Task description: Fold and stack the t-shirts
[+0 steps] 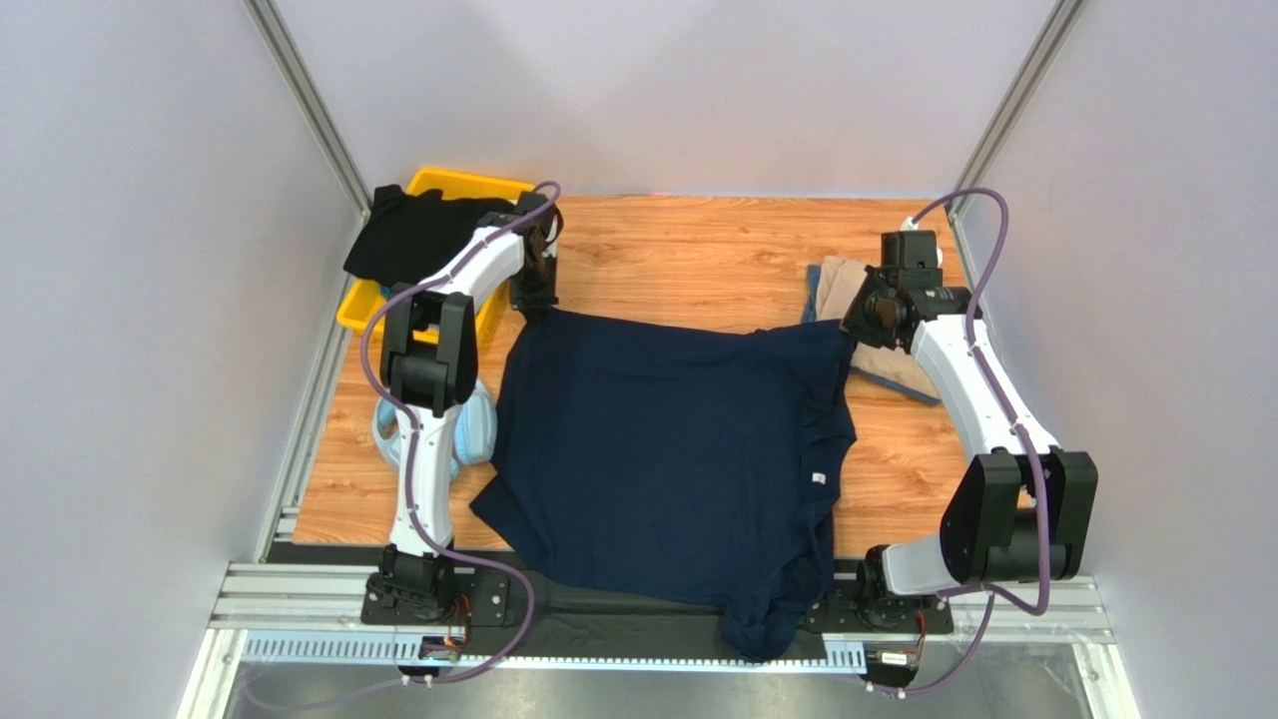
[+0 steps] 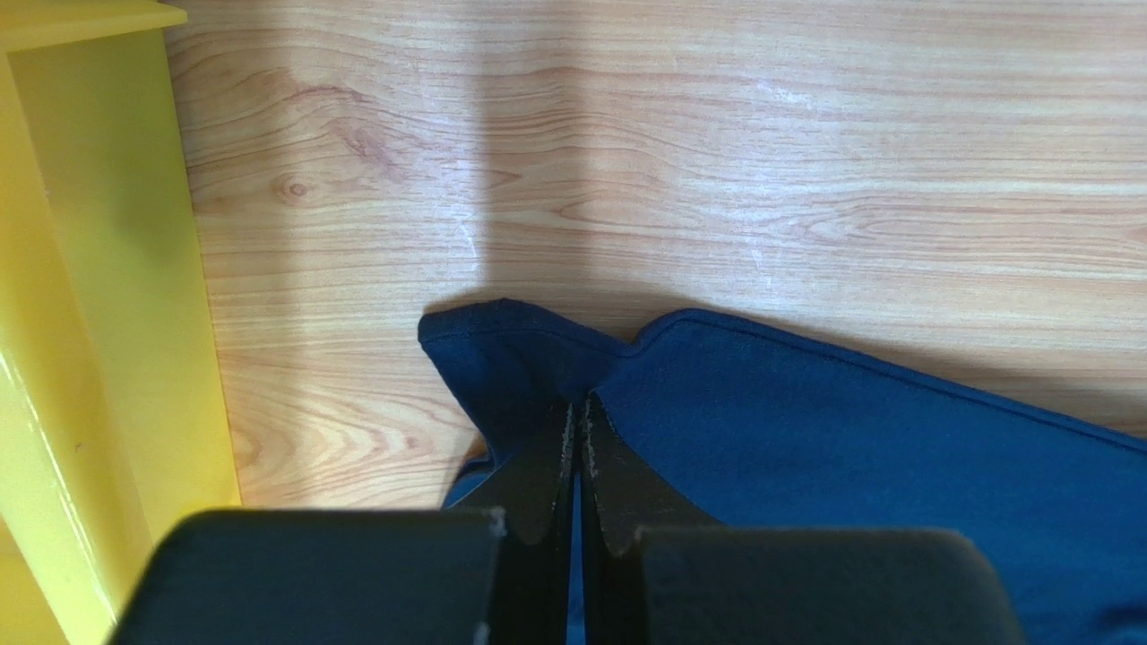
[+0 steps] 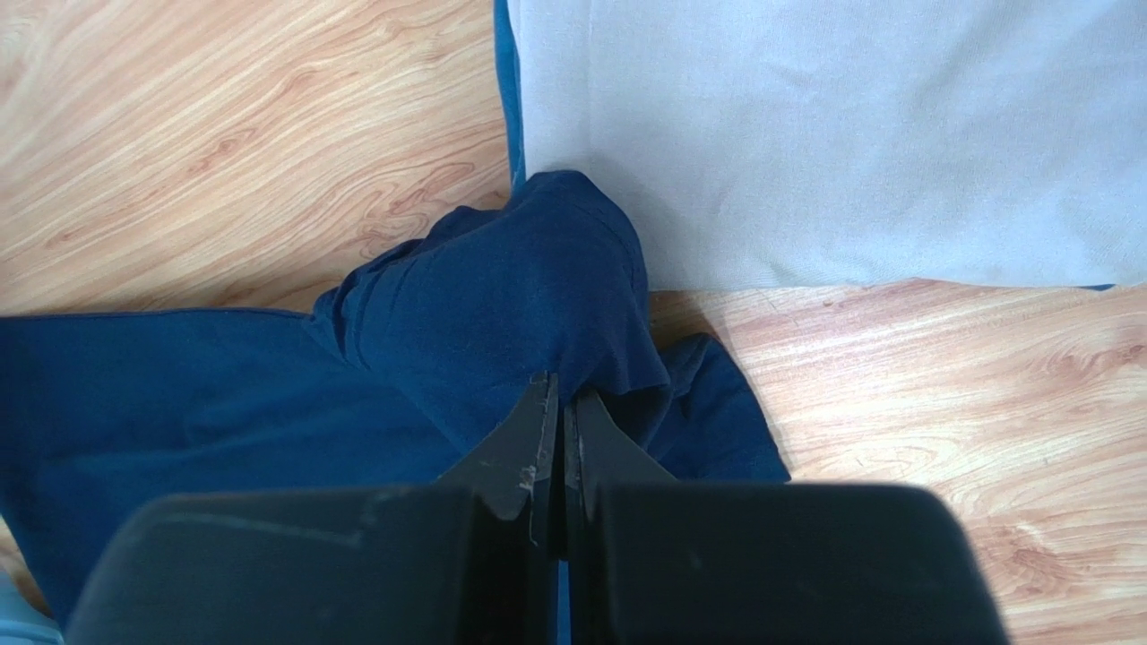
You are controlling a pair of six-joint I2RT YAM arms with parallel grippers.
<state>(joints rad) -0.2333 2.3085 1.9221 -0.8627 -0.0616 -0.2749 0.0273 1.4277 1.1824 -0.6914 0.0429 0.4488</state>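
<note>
the dark navy t-shirt (image 1: pixel 668 435) lies spread over the middle of the worktop (image 1: pixel 690 255), its near part hanging over the near edge. the left gripper (image 2: pixel 579 410) is closed, pinching the shirt's far-left corner just beside the yellow bin (image 1: pixel 450 183). the right gripper (image 3: pixel 556 390) is closed too, clamped on a bunched fold at the shirt's far-right corner. the black t-shirt (image 1: pixel 413 232) is draped over the bin at the far-left corner. the tan t-shirt (image 1: pixel 837 280) lies by the right edge. light blue headphones (image 1: pixel 477 427) sit at the left edge.
</note>
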